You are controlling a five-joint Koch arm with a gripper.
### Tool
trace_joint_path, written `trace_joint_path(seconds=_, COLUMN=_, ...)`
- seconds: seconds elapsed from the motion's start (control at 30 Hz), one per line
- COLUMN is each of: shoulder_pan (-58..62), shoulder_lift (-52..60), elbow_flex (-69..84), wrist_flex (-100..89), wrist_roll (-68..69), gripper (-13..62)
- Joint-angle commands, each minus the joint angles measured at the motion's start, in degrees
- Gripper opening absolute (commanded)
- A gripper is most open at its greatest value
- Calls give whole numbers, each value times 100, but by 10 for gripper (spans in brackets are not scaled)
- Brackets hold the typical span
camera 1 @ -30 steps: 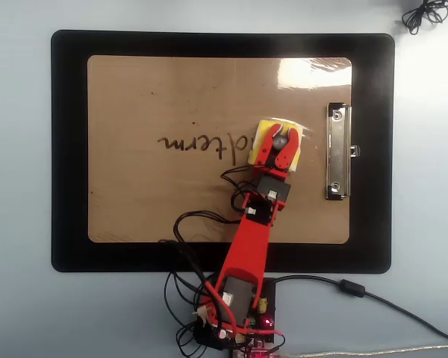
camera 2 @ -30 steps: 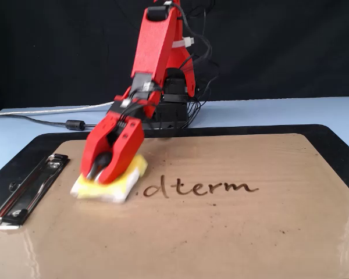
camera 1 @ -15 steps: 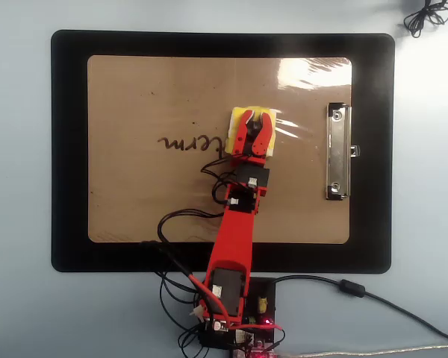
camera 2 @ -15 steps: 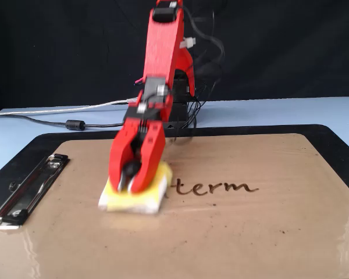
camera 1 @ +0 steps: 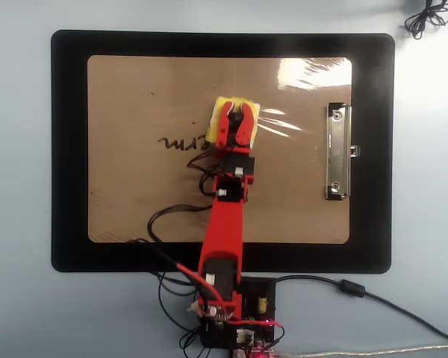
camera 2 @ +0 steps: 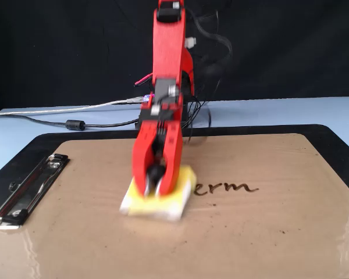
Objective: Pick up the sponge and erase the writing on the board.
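Note:
The tan board (camera 1: 134, 201) (camera 2: 267, 238) lies on a black mat, its silver clip (camera 1: 337, 151) (camera 2: 26, 189) at one short end. My red gripper (camera 1: 234, 112) (camera 2: 154, 187) is shut on the yellow sponge (camera 1: 248, 108) (camera 2: 177, 203) and presses it flat onto the board. The sponge's black dot is hidden by the gripper. Of the dark writing (camera 1: 181, 142) (camera 2: 227, 187) only the letters "erm" show, right beside the sponge; the arm covers where the rest of the word would be.
The black mat (camera 1: 67, 149) (camera 2: 337, 139) surrounds the board on a pale blue table. My base and its cables (camera 1: 358, 291) (camera 2: 70, 123) sit at the mat's near edge in the overhead view. A black cable coil (camera 1: 425, 16) lies at the top right.

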Motion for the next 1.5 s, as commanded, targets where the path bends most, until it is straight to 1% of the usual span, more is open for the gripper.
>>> trace_joint_path(seconds=0.0, shoulder_pan=-79, shoulder_lift=-378, elbow_flex=9, wrist_flex=18, wrist_roll=-202, gripper=-81)
trace_joint_path(seconds=0.07, shoulder_pan=-88, shoulder_lift=141, elbow_flex=835, wrist_flex=-44, wrist_roll=-211, gripper=-80)
trace_joint_path(seconds=0.1, shoulder_pan=-105, shoulder_lift=615, elbow_flex=1450, wrist_flex=-44, wrist_roll=-211, gripper=-80)
trace_joint_path(seconds=0.13, shoulder_pan=-149, shoulder_lift=1187, elbow_flex=2162, wrist_flex=-44, wrist_roll=-220, gripper=-80)
trace_joint_path(seconds=0.2, shoulder_pan=-299, shoulder_lift=2681, elbow_flex=3647, wrist_flex=-9, wrist_roll=-229, gripper=-81)
trace_joint_path(seconds=0.27, shoulder_pan=-396, shoulder_lift=3656, elbow_flex=4421, wrist_flex=26, wrist_roll=-229, gripper=-80)
trace_joint_path(seconds=0.3, shoulder_pan=-413, shoulder_lift=3568, elbow_flex=4412, wrist_flex=44, wrist_roll=-237, gripper=-81)
trace_joint_path(seconds=0.33, shoulder_pan=-422, shoulder_lift=3226, elbow_flex=4201, wrist_flex=18, wrist_roll=-237, gripper=-81)
trace_joint_path(seconds=0.47, shoulder_pan=-448, shoulder_lift=615, elbow_flex=1591, wrist_flex=-88, wrist_roll=-229, gripper=-81)
trace_joint_path(seconds=0.5, shoulder_pan=-475, shoulder_lift=290, elbow_flex=1143, wrist_flex=-88, wrist_roll=-229, gripper=-81)
trace_joint_path(seconds=0.53, shoulder_pan=-554, shoulder_lift=202, elbow_flex=949, wrist_flex=-79, wrist_roll=-229, gripper=-80)
trace_joint_path(seconds=0.6, shoulder_pan=-650, shoulder_lift=554, elbow_flex=1556, wrist_flex=-105, wrist_roll=-237, gripper=-81)
trace_joint_path(seconds=0.63, shoulder_pan=-650, shoulder_lift=967, elbow_flex=2048, wrist_flex=-105, wrist_roll=-246, gripper=-80)
trace_joint_path(seconds=0.67, shoulder_pan=-668, shoulder_lift=1670, elbow_flex=2795, wrist_flex=-97, wrist_roll=-237, gripper=-80)
trace_joint_path(seconds=0.73, shoulder_pan=-756, shoulder_lift=2487, elbow_flex=3683, wrist_flex=-123, wrist_roll=-255, gripper=-81)
trace_joint_path(seconds=0.77, shoulder_pan=-844, shoulder_lift=2540, elbow_flex=3586, wrist_flex=-105, wrist_roll=-229, gripper=-81)
trace_joint_path(seconds=0.93, shoulder_pan=-1002, shoulder_lift=1081, elbow_flex=1644, wrist_flex=-9, wrist_roll=-167, gripper=-80)
trace_joint_path(seconds=1.0, shoulder_pan=-1002, shoulder_lift=650, elbow_flex=1204, wrist_flex=18, wrist_roll=-167, gripper=-81)
trace_joint_path(seconds=1.07, shoulder_pan=-1037, shoulder_lift=879, elbow_flex=1591, wrist_flex=26, wrist_roll=-167, gripper=-80)
trace_joint_path(seconds=1.2, shoulder_pan=-1160, shoulder_lift=2461, elbow_flex=3085, wrist_flex=114, wrist_roll=-167, gripper=-81)
trace_joint_path(seconds=1.27, shoulder_pan=-1213, shoulder_lift=2549, elbow_flex=3146, wrist_flex=343, wrist_roll=-176, gripper=-80)
trace_joint_path(seconds=1.33, shoulder_pan=-1327, shoulder_lift=1960, elbow_flex=2320, wrist_flex=439, wrist_roll=-167, gripper=-80)
trace_joint_path(seconds=1.4, shoulder_pan=-1362, shoulder_lift=861, elbow_flex=1327, wrist_flex=439, wrist_roll=-167, gripper=-80)
trace_joint_path(seconds=1.43, shoulder_pan=-1371, shoulder_lift=589, elbow_flex=1046, wrist_flex=439, wrist_roll=-167, gripper=-80)
trace_joint_path(seconds=1.47, shoulder_pan=-1424, shoulder_lift=650, elbow_flex=861, wrist_flex=483, wrist_roll=-158, gripper=-80)
